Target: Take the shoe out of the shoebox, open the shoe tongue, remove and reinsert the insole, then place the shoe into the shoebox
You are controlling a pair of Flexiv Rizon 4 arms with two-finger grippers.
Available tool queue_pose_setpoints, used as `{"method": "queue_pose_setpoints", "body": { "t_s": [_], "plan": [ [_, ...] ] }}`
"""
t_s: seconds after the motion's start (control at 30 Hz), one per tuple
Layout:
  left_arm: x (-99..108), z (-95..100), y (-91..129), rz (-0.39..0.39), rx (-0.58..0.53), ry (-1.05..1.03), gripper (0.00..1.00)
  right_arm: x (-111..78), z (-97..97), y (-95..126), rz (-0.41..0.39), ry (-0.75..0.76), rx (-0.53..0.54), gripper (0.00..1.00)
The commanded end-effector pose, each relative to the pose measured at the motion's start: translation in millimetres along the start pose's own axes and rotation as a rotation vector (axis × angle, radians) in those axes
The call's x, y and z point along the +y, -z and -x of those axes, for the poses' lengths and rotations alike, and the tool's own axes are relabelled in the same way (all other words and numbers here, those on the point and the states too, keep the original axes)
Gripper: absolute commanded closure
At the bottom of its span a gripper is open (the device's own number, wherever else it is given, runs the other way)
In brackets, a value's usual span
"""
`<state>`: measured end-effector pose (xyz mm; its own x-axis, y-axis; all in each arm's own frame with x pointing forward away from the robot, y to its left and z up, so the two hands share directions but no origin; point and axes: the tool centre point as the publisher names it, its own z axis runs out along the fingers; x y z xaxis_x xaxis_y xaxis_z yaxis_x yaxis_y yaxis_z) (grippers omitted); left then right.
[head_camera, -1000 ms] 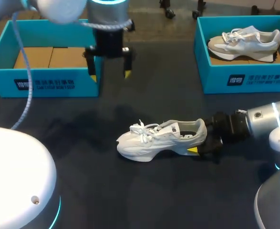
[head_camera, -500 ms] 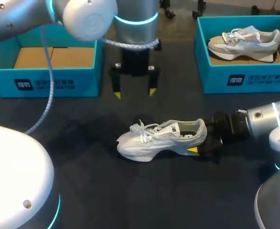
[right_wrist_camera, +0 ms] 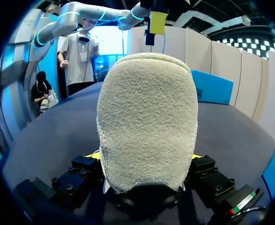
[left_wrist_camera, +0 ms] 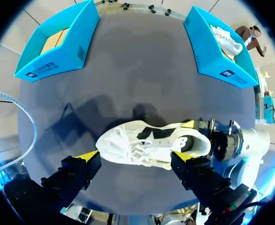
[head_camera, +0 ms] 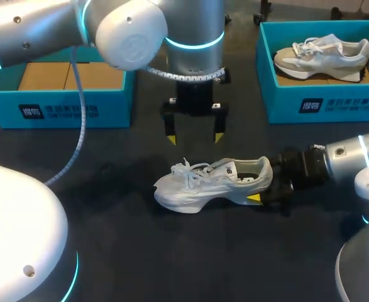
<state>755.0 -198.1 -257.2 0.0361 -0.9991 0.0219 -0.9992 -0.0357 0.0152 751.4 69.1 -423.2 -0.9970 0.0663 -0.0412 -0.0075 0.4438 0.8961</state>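
A white shoe [head_camera: 209, 182] lies on its sole on the dark table, toe to the left, tongue and laces up. My right gripper [head_camera: 264, 184] is shut on its heel [right_wrist_camera: 146, 122], with one finger on each side. My left gripper [head_camera: 194, 138] hangs open above the table just behind the shoe, fingers pointing down. In the left wrist view the shoe [left_wrist_camera: 153, 145] lies below and between the spread fingers of that gripper [left_wrist_camera: 135, 155], untouched. An open blue shoebox [head_camera: 58, 110] stands at the back left with only brown cardboard inside.
A second blue shoebox [head_camera: 325, 104] at the back right holds another pale shoe [head_camera: 322, 53]. My left arm's large body spans the table's back left. Bare dark table lies in front of the shoe and between the boxes.
My left gripper has moved from beside the left shoebox to the right and nearer, arriving above the shoe. It stayed open. The right gripper and the shoe have not moved.
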Motion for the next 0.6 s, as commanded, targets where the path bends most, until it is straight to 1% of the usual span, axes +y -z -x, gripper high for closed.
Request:
{"method": "queue_pose_setpoints", "body": {
  "t_s": [0.03, 0.27, 0.3, 0.47, 0.6],
  "plan": [
    [-0.1, 0.0, -0.5, 0.001, 0.002, 0.0, 0.0, 0.9, -0.6, -1.4, -0.004, 0.0, -0.002, 1.0],
    [2.1, -0.5, -0.8, 0.008, 0.011, -0.001, 0.0, 0.9, -0.6, -1.4, -0.004, 0.0, -0.002, 1.0],
    [8.5, -3.8, -4.1, -0.005, 0.002, -0.023, 0.0, 0.9, -0.6, -1.4, -0.004, 0.0, -0.002, 1.0],
    [24.3, -19.8, -16.1, 0.029, 0.023, -0.071, 0.0, 0.9, -0.6, -1.4, -0.004, 0.0, -0.002, 1.0],
    [29.8, -35.8, -24.8, 0.035, 0.035, -0.082, 0.0, 0.9, -0.6, -1.4, -0.004, 0.0, -0.002, 1.0]
  ]
}}
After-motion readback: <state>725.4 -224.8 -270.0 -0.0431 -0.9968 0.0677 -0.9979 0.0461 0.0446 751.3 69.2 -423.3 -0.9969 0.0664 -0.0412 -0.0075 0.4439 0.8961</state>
